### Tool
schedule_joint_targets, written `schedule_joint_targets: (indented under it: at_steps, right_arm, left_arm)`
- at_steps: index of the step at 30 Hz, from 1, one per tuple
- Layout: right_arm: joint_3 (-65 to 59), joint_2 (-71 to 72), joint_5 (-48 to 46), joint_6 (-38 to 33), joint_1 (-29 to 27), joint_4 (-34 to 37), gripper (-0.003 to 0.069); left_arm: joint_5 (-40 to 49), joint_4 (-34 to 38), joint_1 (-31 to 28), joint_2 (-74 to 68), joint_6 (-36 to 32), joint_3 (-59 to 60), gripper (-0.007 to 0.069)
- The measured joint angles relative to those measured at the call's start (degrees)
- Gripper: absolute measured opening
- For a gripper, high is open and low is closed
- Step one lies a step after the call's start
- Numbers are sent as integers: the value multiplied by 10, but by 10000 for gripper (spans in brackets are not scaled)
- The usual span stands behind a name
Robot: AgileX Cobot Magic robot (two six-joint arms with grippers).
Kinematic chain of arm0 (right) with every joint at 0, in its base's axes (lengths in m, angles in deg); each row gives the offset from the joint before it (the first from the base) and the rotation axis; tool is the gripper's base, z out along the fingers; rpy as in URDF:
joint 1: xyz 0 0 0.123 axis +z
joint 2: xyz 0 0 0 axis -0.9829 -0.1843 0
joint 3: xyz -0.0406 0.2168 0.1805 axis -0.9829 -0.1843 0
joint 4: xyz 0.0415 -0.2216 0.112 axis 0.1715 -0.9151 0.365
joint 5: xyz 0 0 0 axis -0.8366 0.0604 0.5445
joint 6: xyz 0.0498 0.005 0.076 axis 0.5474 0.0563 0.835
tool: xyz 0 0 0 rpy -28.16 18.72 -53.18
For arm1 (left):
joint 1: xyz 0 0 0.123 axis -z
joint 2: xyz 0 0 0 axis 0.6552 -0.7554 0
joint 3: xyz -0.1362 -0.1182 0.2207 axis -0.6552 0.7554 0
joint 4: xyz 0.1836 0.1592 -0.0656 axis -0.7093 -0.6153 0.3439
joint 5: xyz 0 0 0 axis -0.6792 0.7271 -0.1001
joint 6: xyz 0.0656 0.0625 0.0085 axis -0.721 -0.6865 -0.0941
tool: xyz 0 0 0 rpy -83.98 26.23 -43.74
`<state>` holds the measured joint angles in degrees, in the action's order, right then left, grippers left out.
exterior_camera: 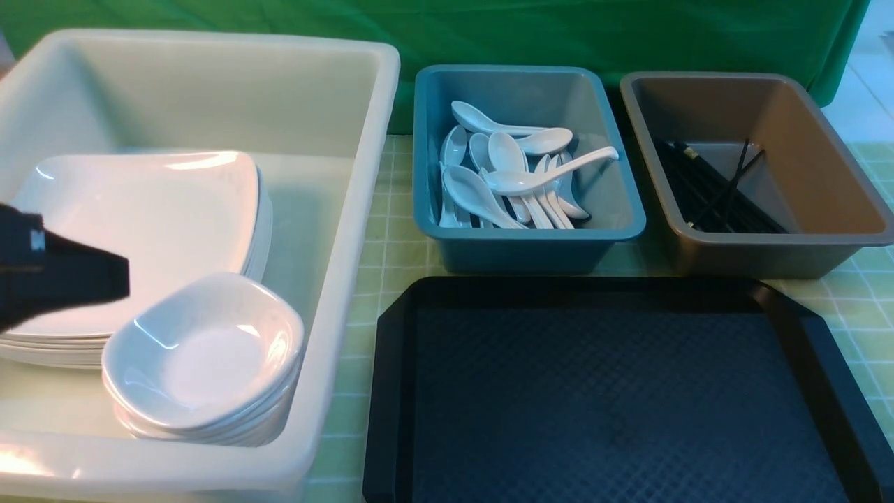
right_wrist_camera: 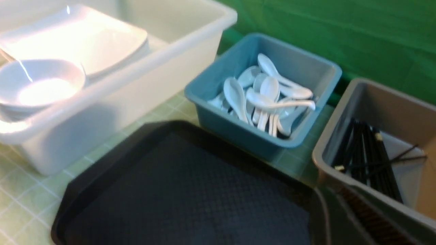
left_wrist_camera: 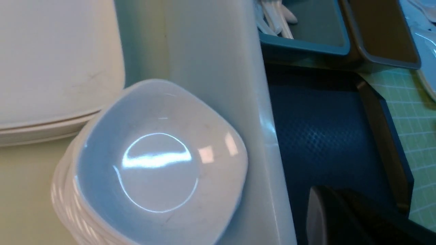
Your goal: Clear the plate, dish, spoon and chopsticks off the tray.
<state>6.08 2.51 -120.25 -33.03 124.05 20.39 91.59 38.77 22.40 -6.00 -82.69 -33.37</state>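
two grippers are mostly escaping your cameras: the left gripper (exterior_camera: 105, 279) is showing only as a dark blurred shape cut off at the front view's left edge, hanging over the stacked plates, its jaws clenched with nothing between them; the right gripper (right_wrist_camera: 344, 217) is peeking in as a blurred sliver at its wrist view's edge, and you cannot tell how its jaws are standing. you are looking at the tray (exterior_camera: 628, 391) lying bare in front of the bins. the plate (exterior_camera: 147, 223) is sitting atop its stack inside the white tub (exterior_camera: 349, 209), beside stacked bowls (exterior_camera: 202, 349). spoons (exterior_camera: 510, 175) are piling in the teal bin (exterior_camera: 433, 140), and chopsticks (exterior_camera: 712, 188) are lying in the brown bin (exterior_camera: 838, 175).
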Motion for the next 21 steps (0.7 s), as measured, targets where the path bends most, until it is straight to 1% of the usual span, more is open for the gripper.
schedule_joint_targets:
  at_steps: [8, 12, 17, 18, 19, 21]
  right_arm:
    - [-4, 0, -8, 0, 0, 0, 29]
    - [-41, -1, 12, 0, 0, 0, 3]
    - [-129, -1, 131, 0, 0, 0, 1]
    - [-164, -1, 192, 0, 0, 0, 1]
    - [-180, -1, 219, 1, 0, 0, 1]
    - [-234, -1, 324, 2, 0, 0, 1]
  left_arm:
    - [4, 5, 0, 42, -20, 8, 1]
    - [5, 6, 0, 48, -25, 8, 1]
    - [5, 6, 0, 49, -25, 8, 1]
    - [5, 6, 0, 49, -25, 8, 1]
    - [5, 6, 0, 49, -25, 8, 1]
    - [5, 5, 0, 49, -25, 8, 1]
